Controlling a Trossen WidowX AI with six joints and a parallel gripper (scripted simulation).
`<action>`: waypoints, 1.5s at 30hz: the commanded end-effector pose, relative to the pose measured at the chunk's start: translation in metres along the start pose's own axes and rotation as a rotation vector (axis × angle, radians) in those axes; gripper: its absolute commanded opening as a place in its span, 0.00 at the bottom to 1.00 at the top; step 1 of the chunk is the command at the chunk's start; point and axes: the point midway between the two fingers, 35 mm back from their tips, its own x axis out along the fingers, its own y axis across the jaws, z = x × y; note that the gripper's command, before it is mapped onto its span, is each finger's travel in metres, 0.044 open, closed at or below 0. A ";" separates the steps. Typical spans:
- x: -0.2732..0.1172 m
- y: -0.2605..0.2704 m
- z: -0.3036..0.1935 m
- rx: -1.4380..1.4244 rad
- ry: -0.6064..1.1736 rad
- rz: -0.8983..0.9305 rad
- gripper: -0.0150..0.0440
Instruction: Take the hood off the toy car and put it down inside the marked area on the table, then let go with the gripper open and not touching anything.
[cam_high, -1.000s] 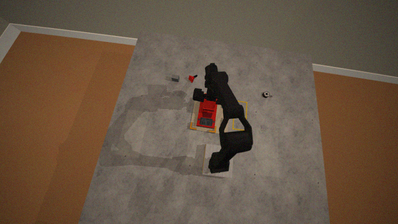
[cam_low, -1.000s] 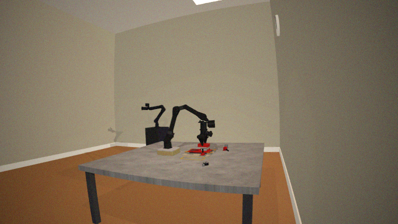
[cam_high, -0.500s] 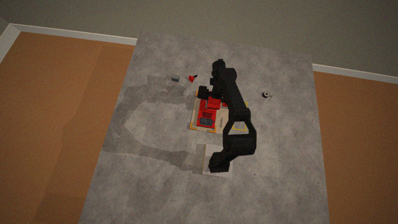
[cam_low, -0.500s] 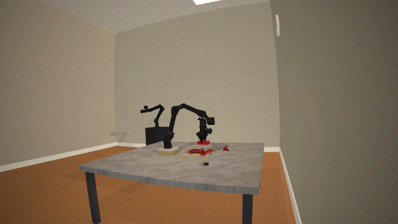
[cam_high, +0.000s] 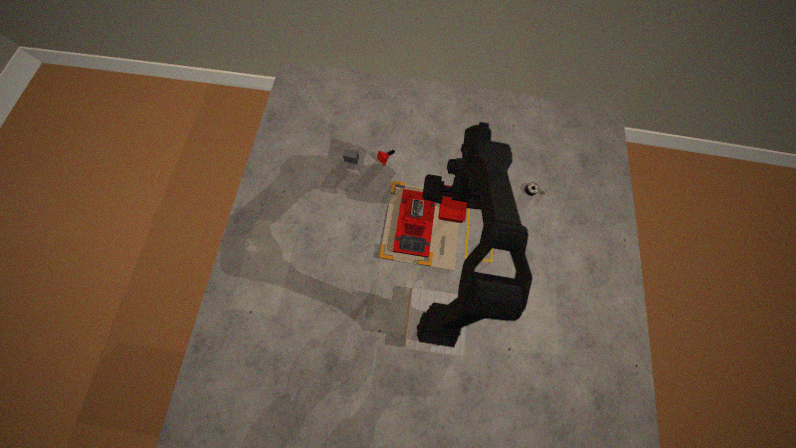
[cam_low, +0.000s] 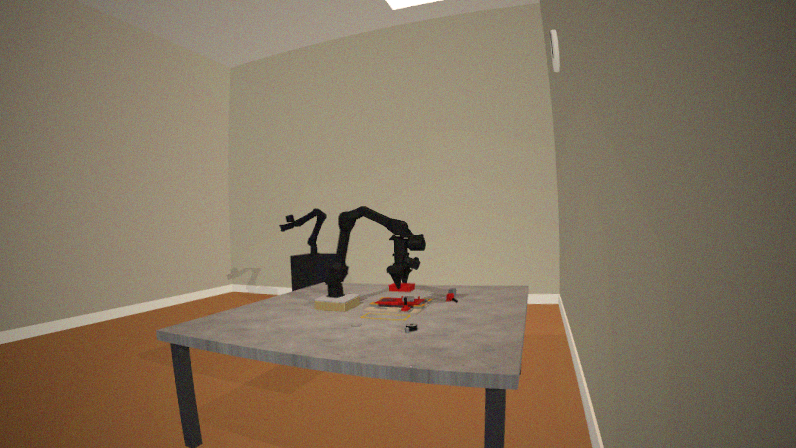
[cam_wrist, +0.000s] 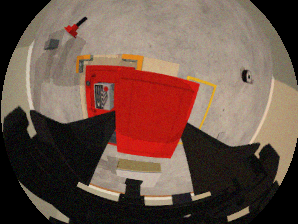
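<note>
The red hood (cam_high: 452, 209) (cam_low: 401, 287) (cam_wrist: 157, 110) is a flat box-like piece, held in the air above the board. My gripper (cam_low: 401, 284) (cam_wrist: 150, 119) is shut on it, one black finger on each side. The red toy car (cam_high: 424, 234) (cam_low: 388, 302) (cam_wrist: 102, 72) stands on the board with its grey engine block uncovered. In the wrist view the hood hides part of the car. The marked area, a yellow outline (cam_high: 467, 233) (cam_wrist: 208, 107), lies on the table to the right of the board; the arm hides part of it in the top view.
A beige board (cam_high: 445, 260) with orange corner brackets lies under the car. A small red piece with a black handle (cam_high: 383, 158) (cam_wrist: 72, 31) and a grey block (cam_high: 350, 156) (cam_wrist: 51, 44) lie beyond it. A round black-and-white part (cam_high: 532, 188) (cam_low: 411, 327) (cam_wrist: 246, 76) lies far right.
</note>
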 end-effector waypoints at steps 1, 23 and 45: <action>-0.002 -0.014 -0.002 -0.002 -0.007 0.005 0.25; -0.006 -0.106 -0.028 -0.003 -0.003 -0.010 0.25; 0.006 -0.116 -0.031 -0.002 0.000 -0.011 0.25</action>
